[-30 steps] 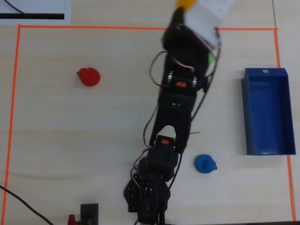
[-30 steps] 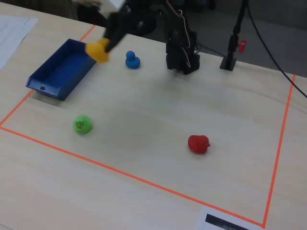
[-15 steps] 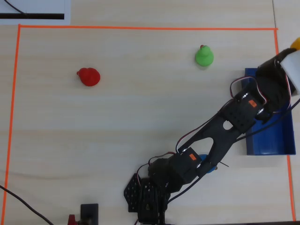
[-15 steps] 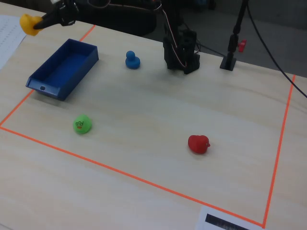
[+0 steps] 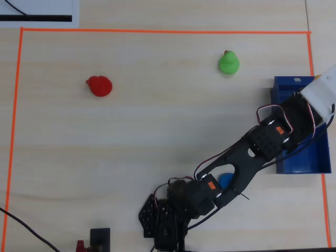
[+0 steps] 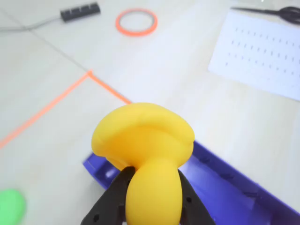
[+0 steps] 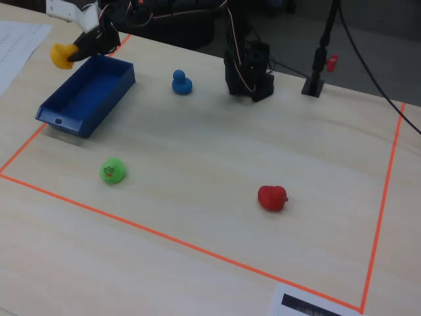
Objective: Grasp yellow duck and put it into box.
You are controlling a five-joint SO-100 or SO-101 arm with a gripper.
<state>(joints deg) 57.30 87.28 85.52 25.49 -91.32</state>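
A pale wood-grain table (image 5: pixel 131 136), marked out by a rectangle of orange tape (image 5: pixel 157 31), fills the overhead view. Next in size is the black jointed robot arm (image 5: pixel 247 157), which reaches from its base near the bottom edge of that view out over the long dark-blue plastic box with low walls (image 7: pixel 85 95). In the overhead view the arm's upper links and white wrist housing cover much of the box, so only a sliver of the toy it carries can be seen there.

The fixed view shows the black two-finger gripper (image 7: pixel 71 55) holding the small rounded yellow rubber duck (image 7: pixel 61 56) in the air, above the box, near one end. In the wrist view the duck (image 6: pixel 150 154) fills the middle of the frame, pinched between the two dark fingers (image 6: pixel 110 199), with the box's blue rim beneath it.

Three other toy ducks lie clear of the box: a blue one (image 7: pixel 181 82) beside its long side nearest the arm's base, a green one (image 7: pixel 113 170) off its near end, and a red one (image 7: pixel 272 197) well away from it.

The carry appears nearly done. The next move likely calls for bringing the duck down toward the box's open floor, then spreading the fingers.
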